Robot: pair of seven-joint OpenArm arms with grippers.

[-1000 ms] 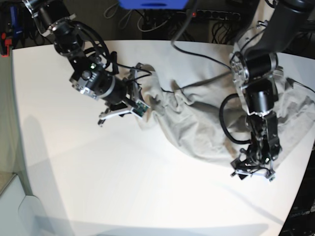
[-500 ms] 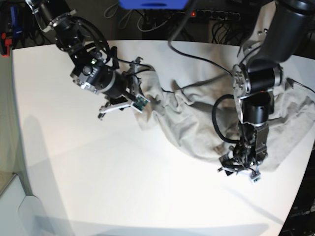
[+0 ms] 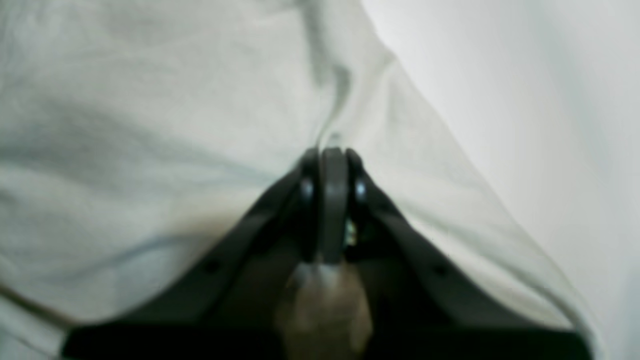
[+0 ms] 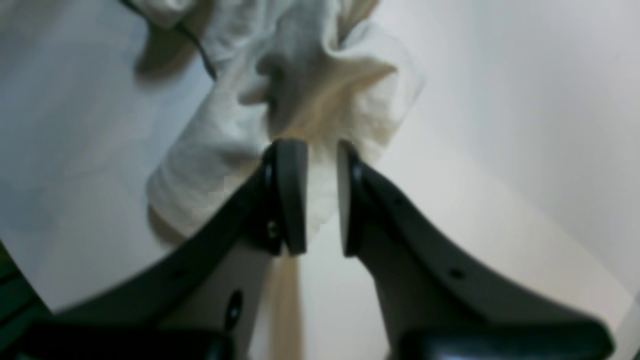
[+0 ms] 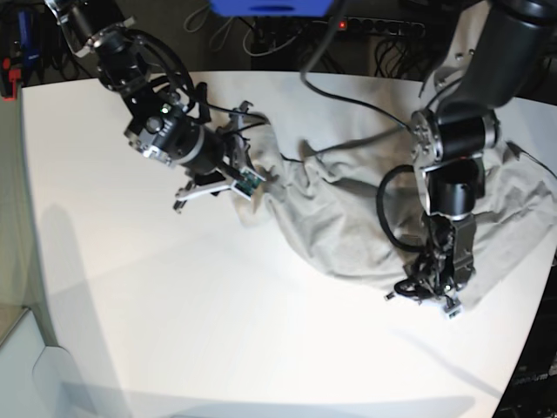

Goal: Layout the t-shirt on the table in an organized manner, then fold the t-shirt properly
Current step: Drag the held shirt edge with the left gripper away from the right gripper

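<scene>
You're only starting: the right gripper is empty, and the left gripper (image 3: 332, 155) is pinching the t-shirt (image 5: 348, 218) edge between its jaws (crumpled, unfolded).

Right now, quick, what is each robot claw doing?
Left gripper: shut, pinching the t-shirt.
Right gripper: part open and empty, above the t-shirt.

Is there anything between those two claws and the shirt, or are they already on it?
Nothing visible is in the way. The left gripper is shut on the t-shirt edge; the right gripper has nothing between its fingers.
</scene>
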